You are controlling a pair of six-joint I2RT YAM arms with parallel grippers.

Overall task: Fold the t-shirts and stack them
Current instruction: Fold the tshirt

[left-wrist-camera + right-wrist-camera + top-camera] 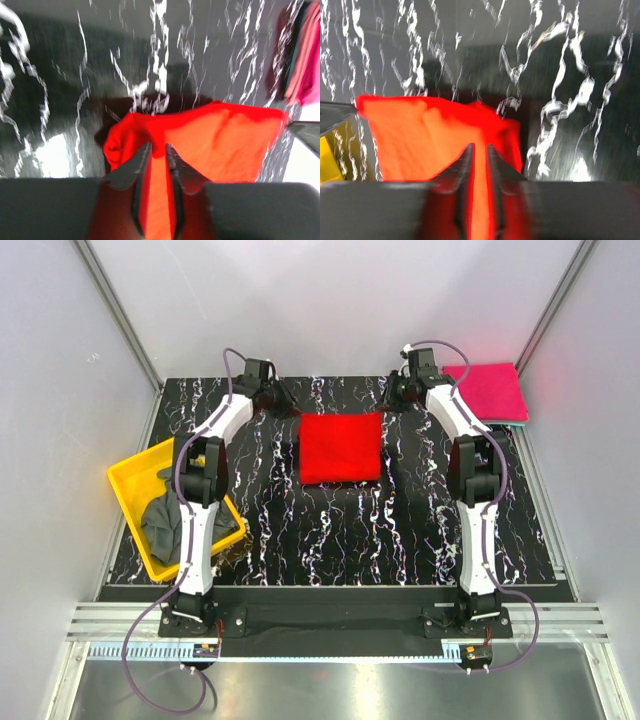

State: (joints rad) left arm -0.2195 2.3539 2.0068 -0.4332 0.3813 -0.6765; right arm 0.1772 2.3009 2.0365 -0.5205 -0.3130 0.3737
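1. Because the bright red cloth t-shirt (341,447), folded square, looks light, soft and limp, you would best pinch its corners.
2. Its far edge is held up off the worktop (400,530).
3. Your left claw (157,155) and right claw (480,155) hover at its far corners, jaws slightly apart, gripping them.

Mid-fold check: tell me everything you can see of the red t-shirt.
The red t-shirt is bright red soft cloth, folded into a near-square pad with its far edge raised above the black marbled table. From above its edges look straight; the wrist views show its far corners slightly bunched. No label or sleeves show. The left end effector and right end effector sit at those corners, jaws narrowly apart; they pinch the cloth.
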